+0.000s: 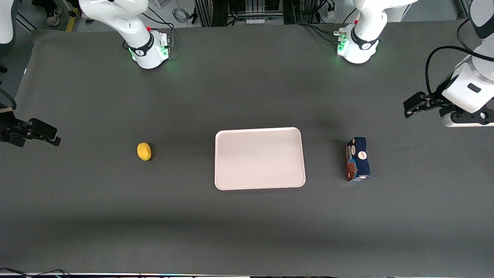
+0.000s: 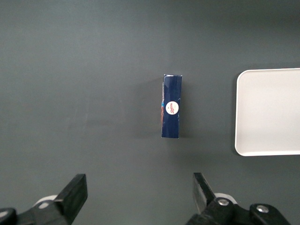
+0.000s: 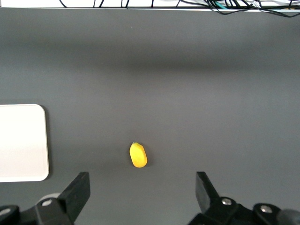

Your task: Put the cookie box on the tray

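Note:
The cookie box [image 1: 358, 159], a dark navy carton with a round white-red logo, stands on a narrow side on the dark table mat. It is beside the tray [image 1: 258, 158], toward the working arm's end. The pale pinkish tray lies flat with nothing on it. My gripper [image 1: 409, 108] hangs above the mat near the working arm's end, farther from the front camera than the box and well apart from it. In the wrist view the cookie box [image 2: 171, 106] shows ahead of the open gripper [image 2: 139, 187], with the tray [image 2: 269, 112] beside it. Nothing is between the fingers.
A small yellow lump [image 1: 144, 151] lies on the mat beside the tray, toward the parked arm's end; the right wrist view also shows this lump [image 3: 138, 155]. The two arm bases [image 1: 357, 46] stand at the table edge farthest from the front camera.

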`<state>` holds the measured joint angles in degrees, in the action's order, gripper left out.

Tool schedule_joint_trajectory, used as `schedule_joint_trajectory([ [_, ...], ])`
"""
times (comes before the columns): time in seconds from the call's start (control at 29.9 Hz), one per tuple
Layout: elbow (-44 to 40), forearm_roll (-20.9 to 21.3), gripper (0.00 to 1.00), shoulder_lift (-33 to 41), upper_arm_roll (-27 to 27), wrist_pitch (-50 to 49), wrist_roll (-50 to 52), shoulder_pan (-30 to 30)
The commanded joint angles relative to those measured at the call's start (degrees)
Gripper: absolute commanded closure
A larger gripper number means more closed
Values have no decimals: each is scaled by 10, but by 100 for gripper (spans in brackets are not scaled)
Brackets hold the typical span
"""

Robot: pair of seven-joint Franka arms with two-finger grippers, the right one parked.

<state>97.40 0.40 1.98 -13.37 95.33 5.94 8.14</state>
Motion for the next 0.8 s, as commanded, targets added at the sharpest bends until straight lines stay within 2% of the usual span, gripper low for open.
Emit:
schedule_joint_trajectory([
  [0.0, 3, 3, 0, 8, -1, 6, -7, 3],
  [0.77, 4, -7, 0, -15, -3, 30, 7, -3],
])
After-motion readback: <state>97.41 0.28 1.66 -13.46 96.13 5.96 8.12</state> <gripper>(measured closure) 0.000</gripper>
